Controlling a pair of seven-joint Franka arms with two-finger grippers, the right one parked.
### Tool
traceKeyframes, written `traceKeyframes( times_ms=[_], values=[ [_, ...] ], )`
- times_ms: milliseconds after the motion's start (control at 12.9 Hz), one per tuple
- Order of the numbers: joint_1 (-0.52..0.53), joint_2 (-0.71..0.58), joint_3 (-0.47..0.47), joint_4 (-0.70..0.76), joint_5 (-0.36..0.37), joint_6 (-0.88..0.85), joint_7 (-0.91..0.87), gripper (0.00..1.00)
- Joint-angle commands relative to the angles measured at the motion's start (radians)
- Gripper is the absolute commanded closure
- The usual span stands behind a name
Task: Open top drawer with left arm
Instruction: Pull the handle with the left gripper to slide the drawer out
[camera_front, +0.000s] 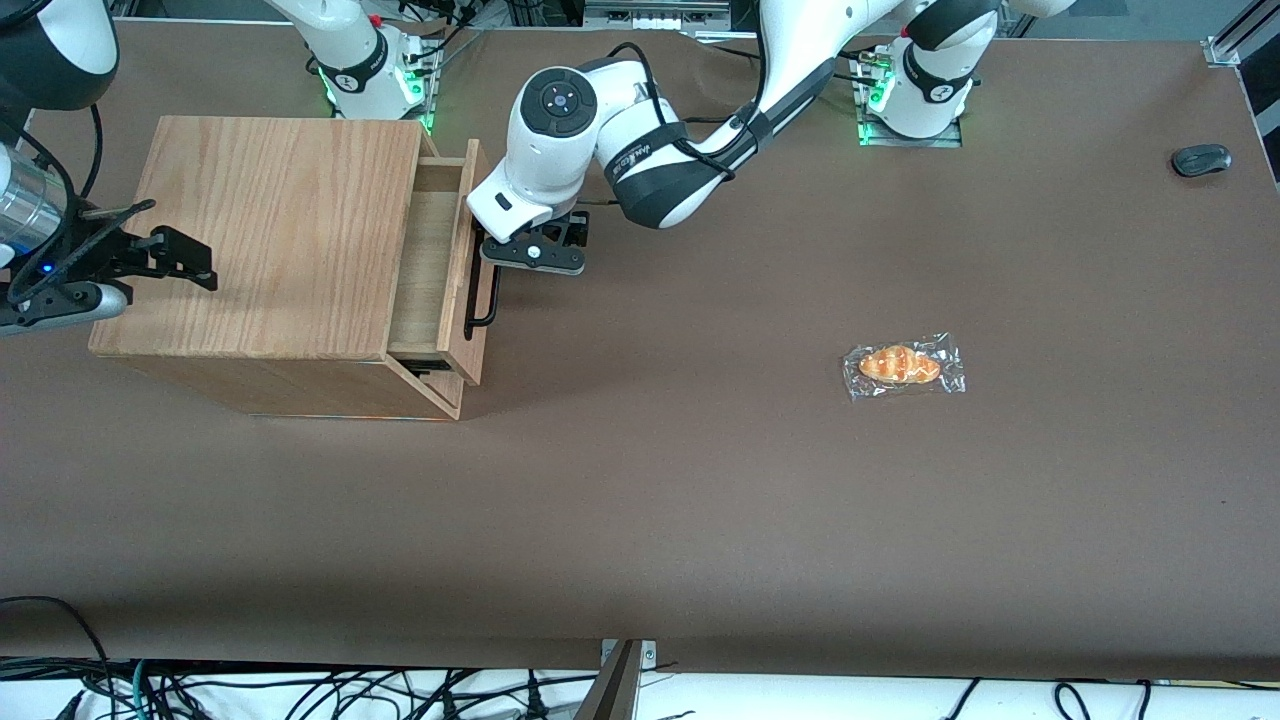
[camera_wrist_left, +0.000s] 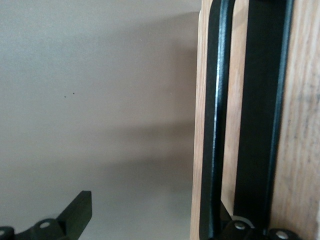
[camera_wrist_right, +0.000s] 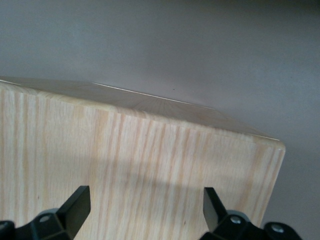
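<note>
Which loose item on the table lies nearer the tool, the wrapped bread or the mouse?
The wrapped bread; the mouse sits much farther toward the working arm's end. The tool is at the top drawer handle.

The left arm (camera_front: 640, 150) is white with dark grey joint bands, and a black cable runs along it. One round joint cap is dark with a blue dot. Its gripper (camera_front: 500, 262), at the drawer's front, is grey with silver screws and black fingers (camera_wrist_left: 75, 212).

A brown worktop (camera_front: 640, 520) spreads wide around the jaws, evenly lit. Along its edge nearest the front camera, black cables (camera_front: 300, 695) trail over a white floor.
</note>
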Motion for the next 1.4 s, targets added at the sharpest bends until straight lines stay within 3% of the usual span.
traceKeyframes(
  times_ms=[0, 389, 1089, 1322],
  values=[
    [0.043, -0.031, 0.028, 0.002, 0.016, -0.069, 0.063, 0.00],
    [0.099, -0.032, -0.023, 0.001, 0.016, -0.092, 0.098, 0.00],
    [0.099, -0.046, -0.032, 0.002, 0.013, -0.121, 0.088, 0.00],
    [0.099, -0.069, -0.037, 0.004, -0.060, -0.134, 0.063, 0.00]
  ],
)
